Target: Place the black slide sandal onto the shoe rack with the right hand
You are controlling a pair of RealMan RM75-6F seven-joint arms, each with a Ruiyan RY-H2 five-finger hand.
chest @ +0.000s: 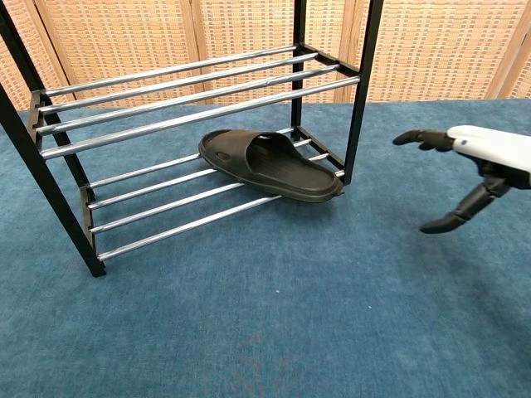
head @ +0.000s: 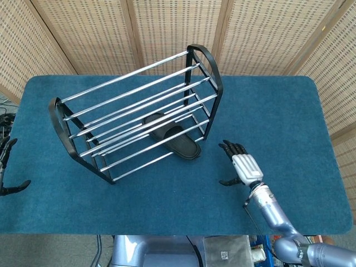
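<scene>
The black slide sandal [head: 173,141] [chest: 270,165] lies on the lower bars of the black and chrome shoe rack [head: 133,94] [chest: 195,91], its heel end poking out past the front bar near the rack's right post. My right hand [head: 242,164] [chest: 481,170] hovers over the blue cloth to the right of the rack, apart from the sandal, fingers spread and holding nothing. At the far left edge of the head view only dark fingertips of my left hand [head: 8,169] show, spread and empty.
The table [head: 278,111] is covered in blue cloth. Wicker screens [head: 167,28] stand behind it. Cables [head: 4,119] lie off the left edge.
</scene>
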